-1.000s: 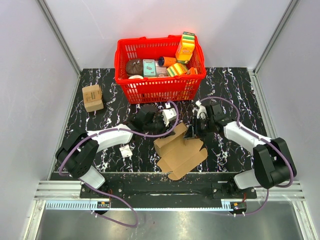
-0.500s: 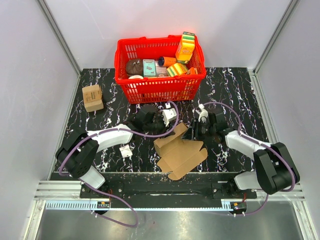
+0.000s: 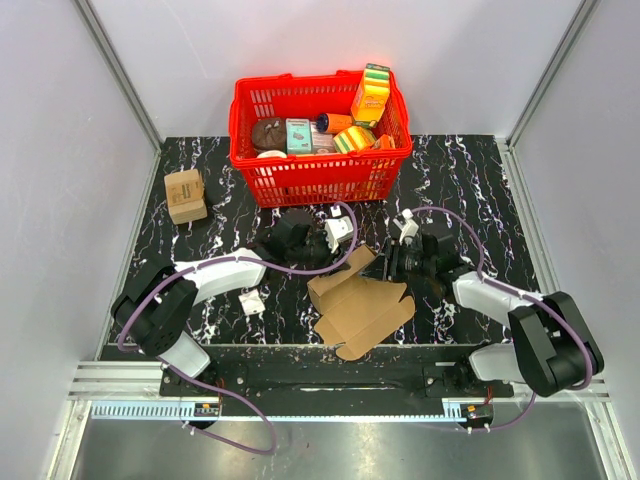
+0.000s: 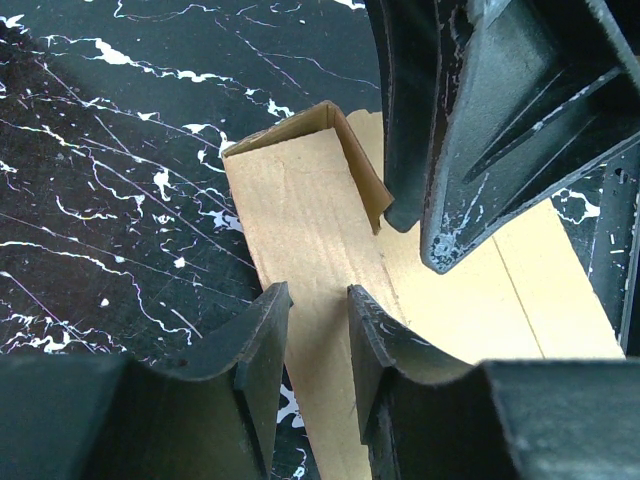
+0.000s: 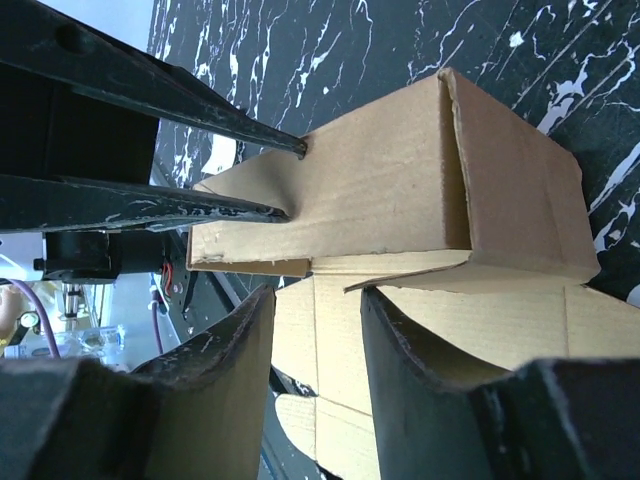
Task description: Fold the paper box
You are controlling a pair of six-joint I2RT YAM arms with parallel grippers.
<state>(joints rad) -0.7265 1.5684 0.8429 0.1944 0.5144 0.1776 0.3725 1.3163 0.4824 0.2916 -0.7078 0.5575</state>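
Early going here: the paper box lies mostly flat on the table between the arms, one end folded up, left gripper resting on that raised flap, right gripper jaws apart, most folds left.

my left arm lies low, stretched from its base toward the middle of the table. the left gripper has its jaws drawn close, resting on a flap of the paper box. from the right wrist camera i see its two thin fingers touching that flap with their tips. my right arm is folded low, reaching in toward the left one. the right gripper stands with jaws parted, clamping nothing. the two grippers sit just beside each other.
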